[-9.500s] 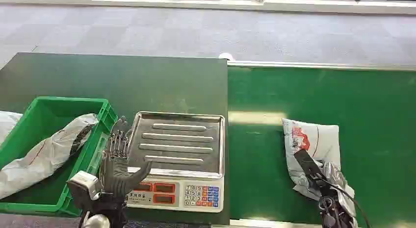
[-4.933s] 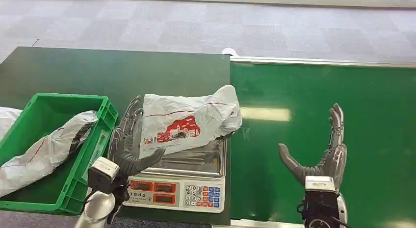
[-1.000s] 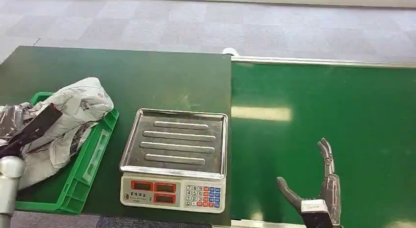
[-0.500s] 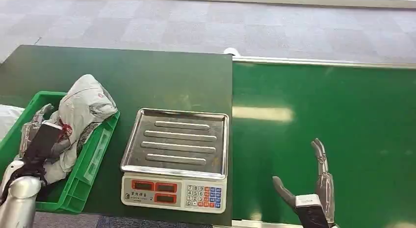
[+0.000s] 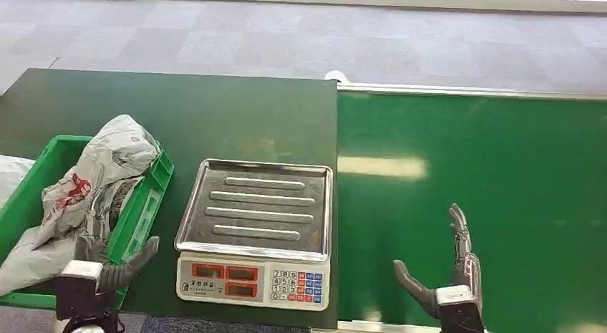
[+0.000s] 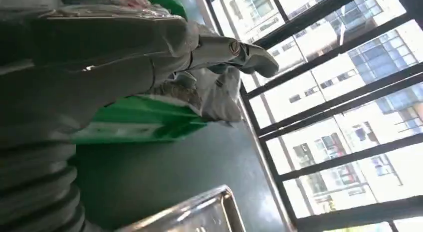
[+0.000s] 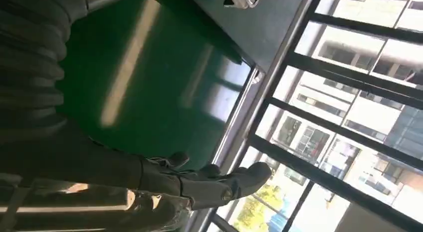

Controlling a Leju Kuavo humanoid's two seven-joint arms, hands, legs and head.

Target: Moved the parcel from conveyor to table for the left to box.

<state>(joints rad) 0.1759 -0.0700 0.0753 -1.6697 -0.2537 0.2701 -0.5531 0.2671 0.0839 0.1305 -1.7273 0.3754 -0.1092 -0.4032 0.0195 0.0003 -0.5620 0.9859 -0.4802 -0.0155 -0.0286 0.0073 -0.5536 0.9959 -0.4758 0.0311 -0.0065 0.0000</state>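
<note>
Fingers [image 5: 459, 229] spread on right hand [image 5: 445, 276], holding nothing, over bright green conveyor [image 5: 501, 168]. Left hand [image 5: 107, 265] likewise released at crate [image 5: 147, 204] rim. Dark green table [image 5: 179, 111], grey tiled floor [image 5: 286, 39], big windows [image 6: 339, 92]. Crinkled grey plastic parcel [image 5: 93, 182] in crate, long axis running away from robot. Ribbed steel scale [image 5: 256, 229] beside.

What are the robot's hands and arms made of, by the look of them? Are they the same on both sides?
Both look alike. The left hand and right hand are dark grey, with slim, jointed, metallic-looking fingers and a thicker grey thumb. A pale, boxy block sits at each wrist, with a black section below it. The wrist views show a grey ribbed cover behind each hand.
</note>
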